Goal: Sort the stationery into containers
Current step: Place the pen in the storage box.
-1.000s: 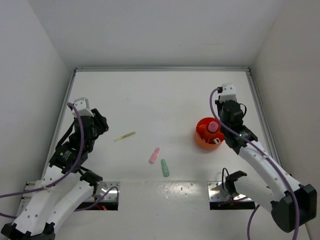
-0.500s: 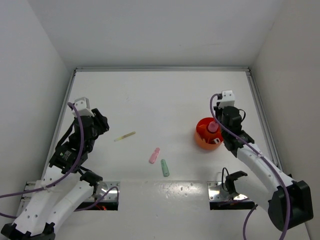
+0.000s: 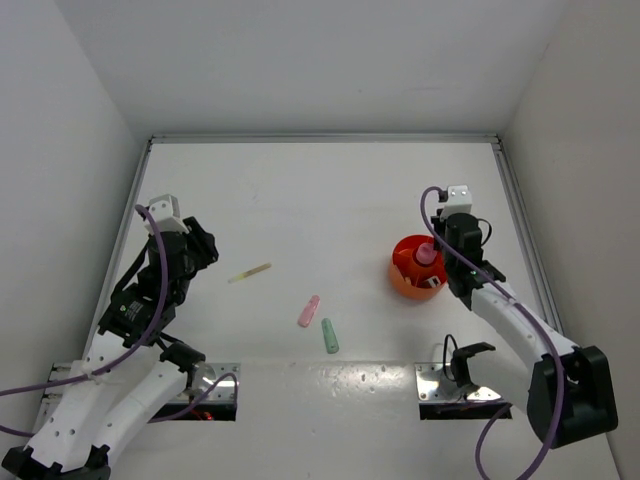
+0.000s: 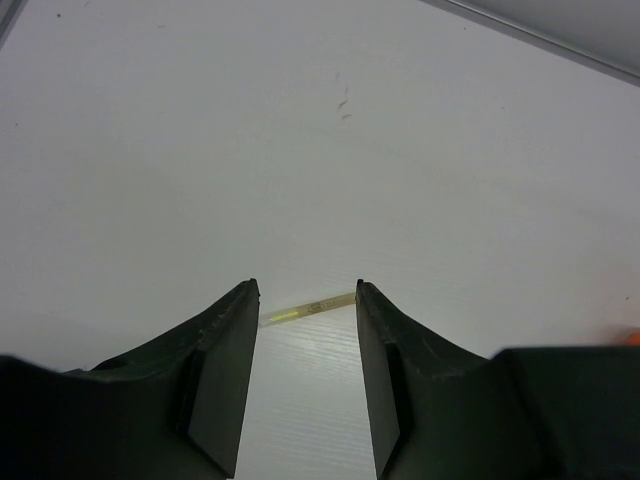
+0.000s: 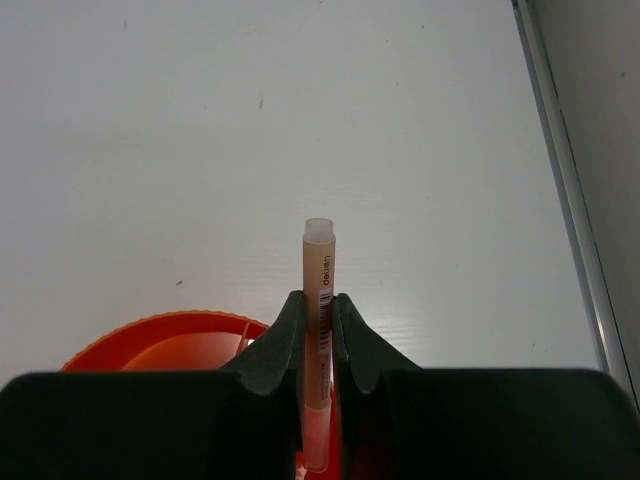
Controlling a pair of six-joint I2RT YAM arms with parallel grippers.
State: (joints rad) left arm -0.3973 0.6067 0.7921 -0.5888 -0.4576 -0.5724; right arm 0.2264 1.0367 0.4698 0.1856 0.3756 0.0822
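Observation:
My right gripper [image 5: 318, 297] is shut on a tan-grey tube [image 5: 319, 262] with a pale cap. It holds the tube over the right side of the orange-red tub [image 5: 160, 340]. In the top view a separate pink thing [image 3: 427, 254] shows in the tub [image 3: 405, 280], with the right gripper [image 3: 447, 255] beside it. My left gripper [image 4: 307, 290] is open and empty above the table; a thin yellow stick [image 4: 310, 305] lies just beyond its fingertips. In the top view the stick [image 3: 250, 272] lies right of the left gripper [image 3: 203, 252].
A pink stubby marker [image 3: 309, 311] and a mint-green marker [image 3: 329, 336] lie side by side near the front middle of the table. A raised metal edge [image 5: 570, 190] runs along the table's right side, close to the tub.
The right wrist has shifted slightly toward the near side, still holding the tube over the tub. The left arm and the loose items have not moved.

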